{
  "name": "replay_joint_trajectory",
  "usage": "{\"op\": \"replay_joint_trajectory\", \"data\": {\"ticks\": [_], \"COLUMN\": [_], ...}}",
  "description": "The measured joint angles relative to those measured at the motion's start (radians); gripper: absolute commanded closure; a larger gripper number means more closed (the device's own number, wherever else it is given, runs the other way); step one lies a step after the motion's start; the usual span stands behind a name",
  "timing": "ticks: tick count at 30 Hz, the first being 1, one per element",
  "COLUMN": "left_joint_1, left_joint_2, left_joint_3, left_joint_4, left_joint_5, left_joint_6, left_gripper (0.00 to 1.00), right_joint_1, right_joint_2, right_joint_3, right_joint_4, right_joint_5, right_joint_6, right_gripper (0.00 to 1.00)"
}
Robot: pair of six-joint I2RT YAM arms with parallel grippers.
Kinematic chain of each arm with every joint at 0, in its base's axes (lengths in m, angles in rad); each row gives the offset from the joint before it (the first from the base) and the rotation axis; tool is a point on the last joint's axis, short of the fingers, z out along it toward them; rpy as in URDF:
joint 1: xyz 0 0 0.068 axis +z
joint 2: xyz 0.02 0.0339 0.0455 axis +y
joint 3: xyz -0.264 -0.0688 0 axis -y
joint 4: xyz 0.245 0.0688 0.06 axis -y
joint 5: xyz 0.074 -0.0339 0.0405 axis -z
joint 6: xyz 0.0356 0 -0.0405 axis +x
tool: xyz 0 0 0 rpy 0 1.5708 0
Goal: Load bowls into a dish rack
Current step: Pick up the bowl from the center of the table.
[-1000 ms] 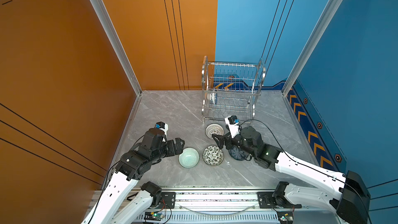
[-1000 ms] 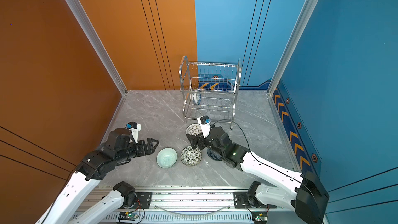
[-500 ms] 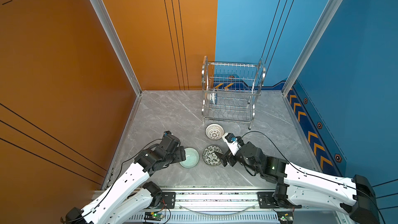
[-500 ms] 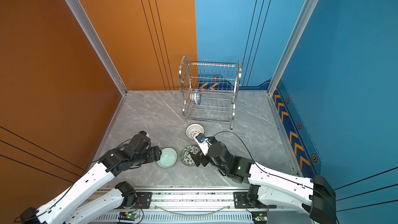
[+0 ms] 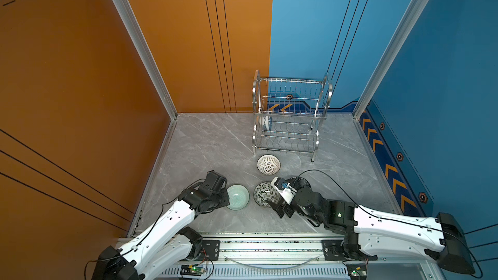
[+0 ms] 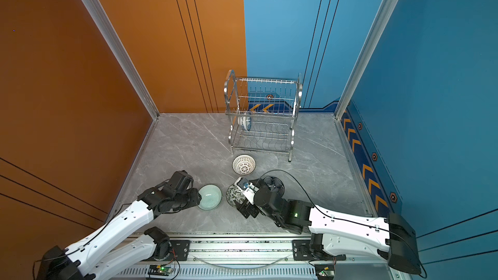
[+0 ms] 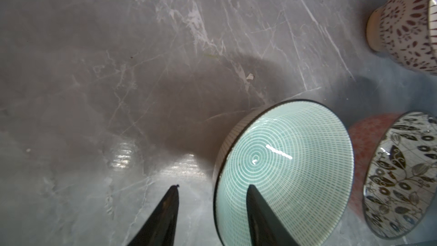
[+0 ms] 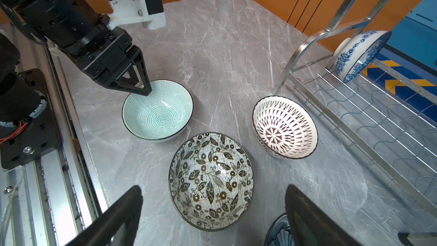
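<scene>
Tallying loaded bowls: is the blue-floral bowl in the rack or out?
In: the blue-floral bowl stands on edge on the rack's wire shelf.

Both top views look down from high over the whole table (image 5: 210,141); both wrist views sit low and close, sharing the mint bowl (image 7: 283,162).

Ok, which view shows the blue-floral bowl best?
The right wrist view: the blue-floral bowl stands on edge in the dish rack, pattern clear. Both top views show it tiny behind wires; the left wrist view misses it.
</scene>
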State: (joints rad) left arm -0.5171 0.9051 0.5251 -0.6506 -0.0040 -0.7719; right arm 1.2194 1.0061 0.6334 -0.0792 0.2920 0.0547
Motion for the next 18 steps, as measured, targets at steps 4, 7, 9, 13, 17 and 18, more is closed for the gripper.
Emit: {"op": "replay_joint_trajectory", "data": {"ticks": [4,7,9,13,17,18], "left_joint_1": [0.012,0.022,0.027,0.035,0.039,0.039], "left_joint_2": [0.005,0.021,0.032,0.049,0.053,0.055], "left_joint_3": [-0.003,-0.003,-0.003,-0.003,-0.003,-0.003], "left_joint_4": [0.019,0.033,0.040,0.056,0.064,0.067], "left_joint_5": [0.025,0.035,0.039,0.047,0.054,0.057], "left_joint_6": [0.010,0.023,0.027,0.039,0.045,0.046], "left_gripper": [0.60,0.64,0.67,0.73,0.81,0.82], "right_joint_1": [0.000,0.005,0.011,0.020,0.025,0.025], "right_joint_2": [0.038,0.070,0.089,0.118,0.128,0.128], "right_joint_3": [0.007,0.025,0.039,0.057,0.064,0.065], "right_joint_4": [0.001,0.002,0.003,0.003,0.002,0.003], "right_joint_5": [-0.003,-0.004,-0.007,-0.008,-0.011,-0.011], "right_joint_6": [-0.006,-0.007,-0.008,-0.015,-0.018,-0.018], "right_gripper": [0.07,0.07,0.08,0.08,0.08,0.08]}}
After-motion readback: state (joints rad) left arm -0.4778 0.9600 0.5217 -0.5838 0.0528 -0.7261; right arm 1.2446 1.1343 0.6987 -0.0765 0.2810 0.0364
